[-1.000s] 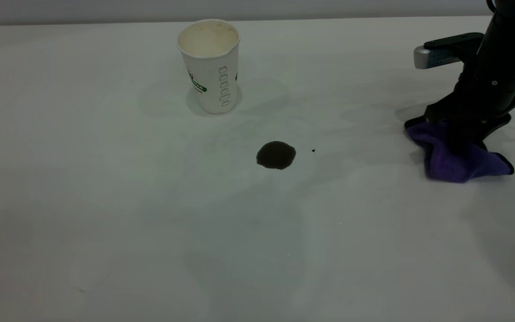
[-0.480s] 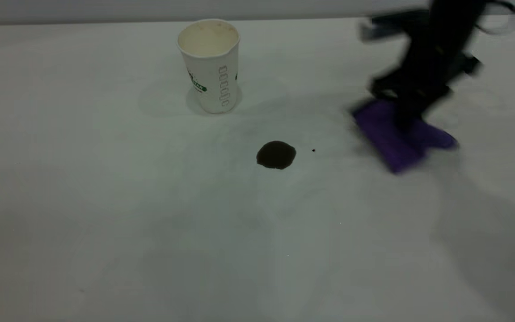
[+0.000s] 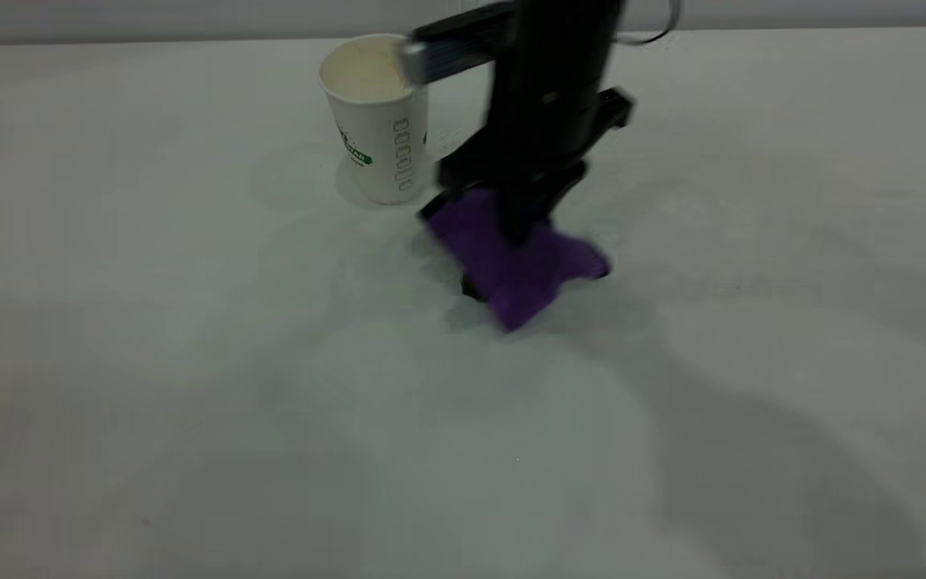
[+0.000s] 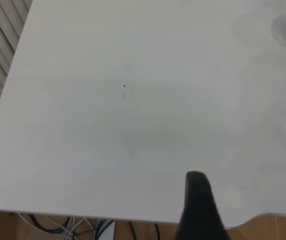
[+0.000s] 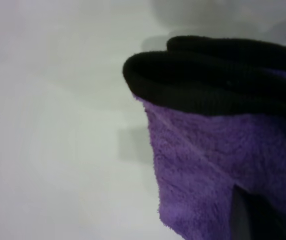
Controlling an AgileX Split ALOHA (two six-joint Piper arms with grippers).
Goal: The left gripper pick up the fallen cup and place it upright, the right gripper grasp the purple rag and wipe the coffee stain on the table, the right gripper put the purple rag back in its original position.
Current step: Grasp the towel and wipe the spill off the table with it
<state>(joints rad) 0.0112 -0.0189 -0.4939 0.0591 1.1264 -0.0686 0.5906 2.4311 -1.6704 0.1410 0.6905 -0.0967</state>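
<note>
Exterior view: cup point(image 3: 376, 121) already upright at the far side of the counter point(image 3: 149, 362), so first step judged done. Right gripper point(image 3: 521, 233) clamped on the purple rag point(image 3: 511, 261), rag hanging down over mid-counter just beside the cup's base, where the coffee stain should lie; stain itself hidden beneath the cloth apart from a dark bit at the rag's near-left edge. Wiping judged barely begun or about to begin; return of rag to its place not yet done. Cup close to the arm, at risk of a knock during strokes.

Left wrist view: bare counter, cup base at one corner, left gripper point(image 4: 198, 210) parked over the counter's edge, spread impossible to tell.

Right wrist view: purple rag, black edging, bunched in the grip.
</note>
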